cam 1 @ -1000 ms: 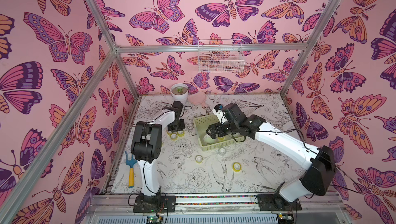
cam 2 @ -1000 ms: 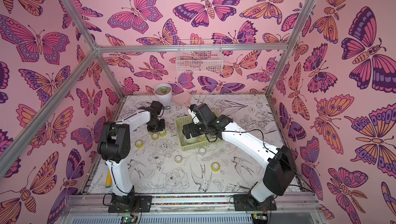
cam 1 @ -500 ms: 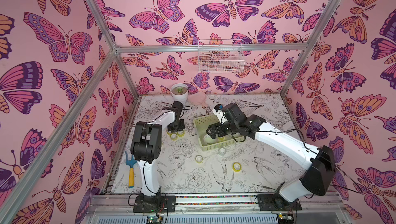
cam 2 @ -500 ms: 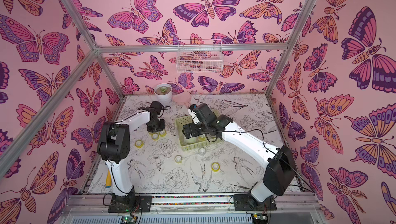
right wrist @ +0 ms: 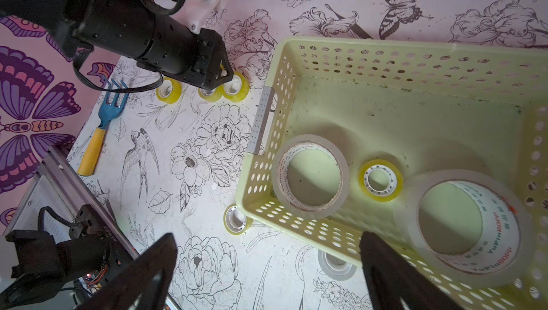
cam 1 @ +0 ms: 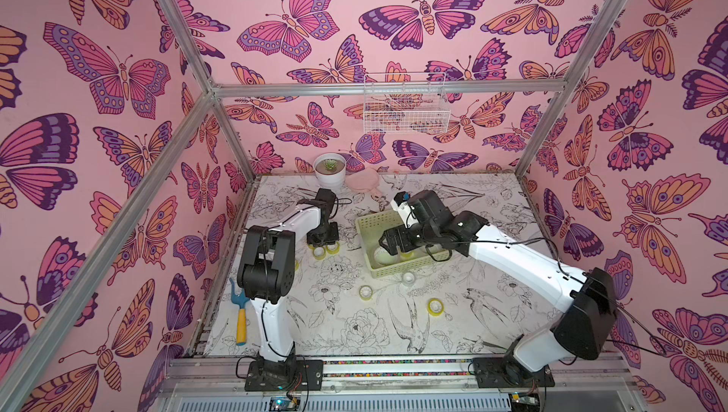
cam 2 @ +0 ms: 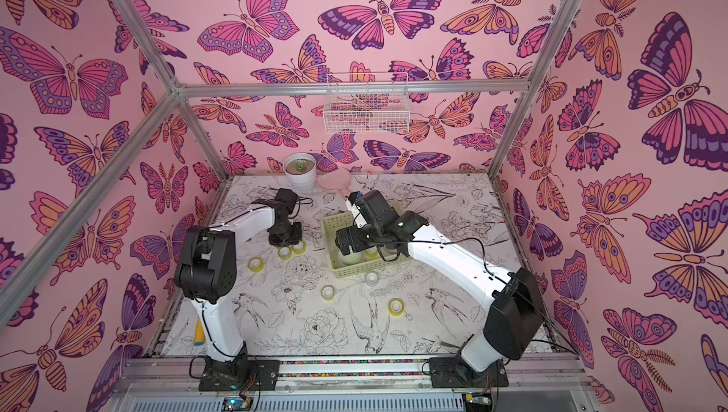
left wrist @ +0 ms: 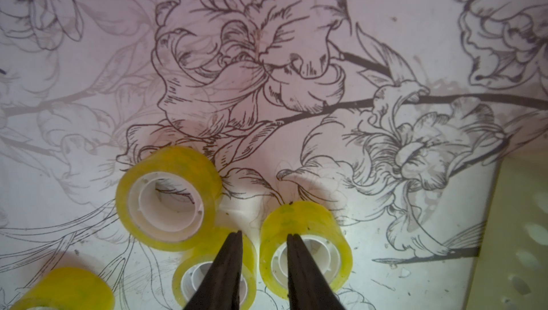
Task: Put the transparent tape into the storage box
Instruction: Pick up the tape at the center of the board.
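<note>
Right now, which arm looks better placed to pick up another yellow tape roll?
Left, probably. The left gripper is down among the yellow rolls, its fingertips just above them. The right gripper hangs open over the storage box, farther from them.

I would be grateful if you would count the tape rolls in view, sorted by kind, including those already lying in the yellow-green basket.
Small yellow-tinted rolls: 7
Small clear-whitish rolls: 1
Large wide whitish rolls: 2
Total: 10
</note>
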